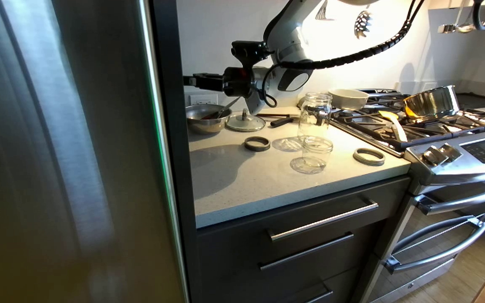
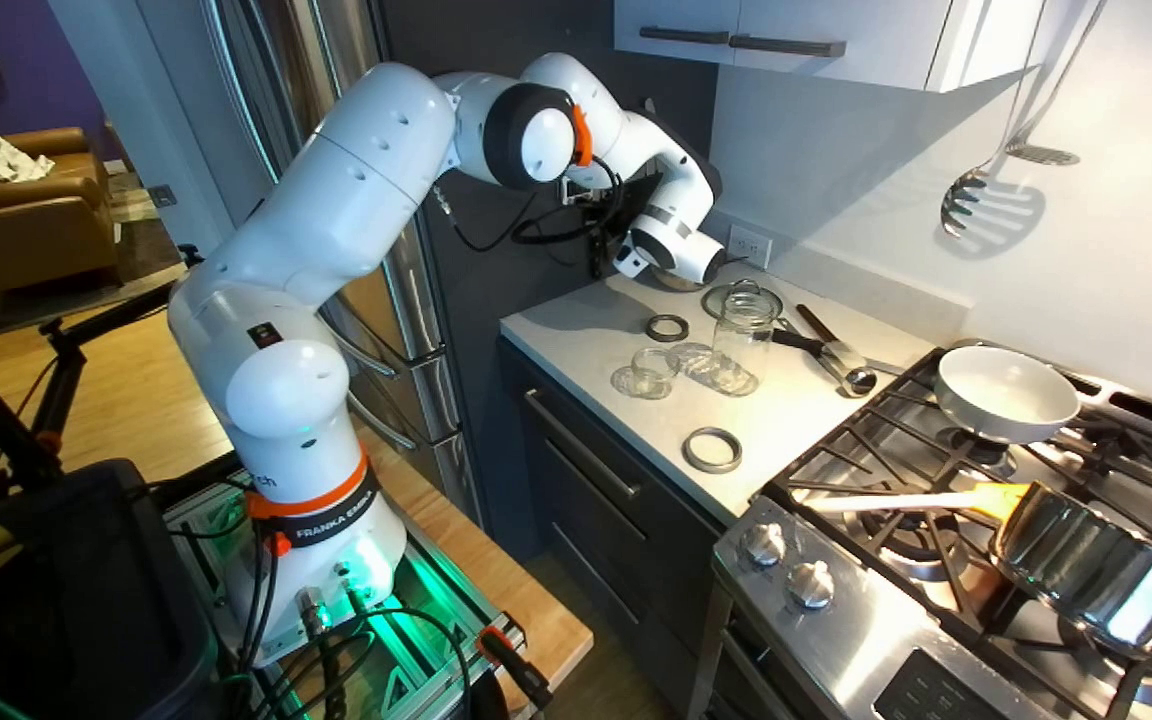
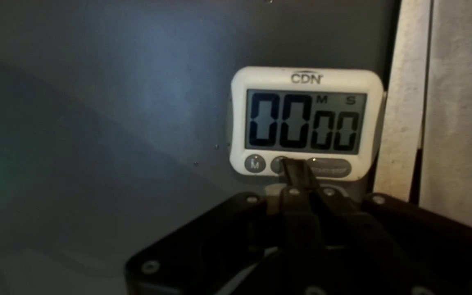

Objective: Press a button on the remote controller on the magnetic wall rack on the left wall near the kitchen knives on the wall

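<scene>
A white CDN digital timer point(image 3: 307, 82) is on the dark wall in the wrist view. Its screen point(image 3: 306, 121) reads 00 00. It has a round M button point(image 3: 255, 164), a second round button point(image 3: 277, 164) and a long START/STOP button point(image 3: 334, 168) in a row below the screen. My gripper point(image 3: 296, 164) is shut and empty. Its fingertips overlap the second round button and the left end of START/STOP; whether they touch cannot be told. In an exterior view the gripper point(image 1: 189, 80) points at the dark panel. The timer is hidden in both exterior views.
Metal strips point(image 3: 457, 123), perhaps knife blades, are right of the timer. Below the arm, the counter point(image 1: 242, 185) holds a metal pan point(image 1: 209, 125), glass lid point(image 1: 246, 122), tall jar point(image 1: 313, 118), small jar point(image 1: 317, 151) and rings point(image 1: 257, 144). The refrigerator point(image 1: 78, 168) stands beside the panel.
</scene>
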Motion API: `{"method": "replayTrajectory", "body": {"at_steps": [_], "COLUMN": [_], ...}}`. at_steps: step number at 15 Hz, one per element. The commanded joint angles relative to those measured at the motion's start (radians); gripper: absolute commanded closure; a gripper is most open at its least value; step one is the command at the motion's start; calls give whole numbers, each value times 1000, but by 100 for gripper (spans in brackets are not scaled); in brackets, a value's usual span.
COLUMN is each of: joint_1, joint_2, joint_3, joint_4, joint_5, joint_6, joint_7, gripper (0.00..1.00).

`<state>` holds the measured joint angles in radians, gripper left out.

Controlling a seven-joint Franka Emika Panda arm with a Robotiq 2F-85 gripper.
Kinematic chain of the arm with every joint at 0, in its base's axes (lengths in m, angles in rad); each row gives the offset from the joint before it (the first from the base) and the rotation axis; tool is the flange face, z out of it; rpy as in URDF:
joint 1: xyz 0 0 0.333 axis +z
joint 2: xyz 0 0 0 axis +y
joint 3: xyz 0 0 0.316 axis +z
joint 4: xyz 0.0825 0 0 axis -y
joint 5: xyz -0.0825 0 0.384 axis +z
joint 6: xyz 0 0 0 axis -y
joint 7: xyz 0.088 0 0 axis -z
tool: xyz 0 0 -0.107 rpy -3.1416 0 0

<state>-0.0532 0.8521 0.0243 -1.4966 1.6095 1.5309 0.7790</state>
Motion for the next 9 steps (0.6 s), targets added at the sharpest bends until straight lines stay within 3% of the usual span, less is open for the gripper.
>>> {"method": "replayTrajectory", "body": {"at_steps": [1, 9], "joint_1": [22, 55], "joint_2": [-30, -67], "joint_3": [5, 9], "joint_4": [-43, -79], "joint_5": [16, 19], "joint_6": [46, 161], "joint_7": [18, 18], "gripper": [100, 100]}}
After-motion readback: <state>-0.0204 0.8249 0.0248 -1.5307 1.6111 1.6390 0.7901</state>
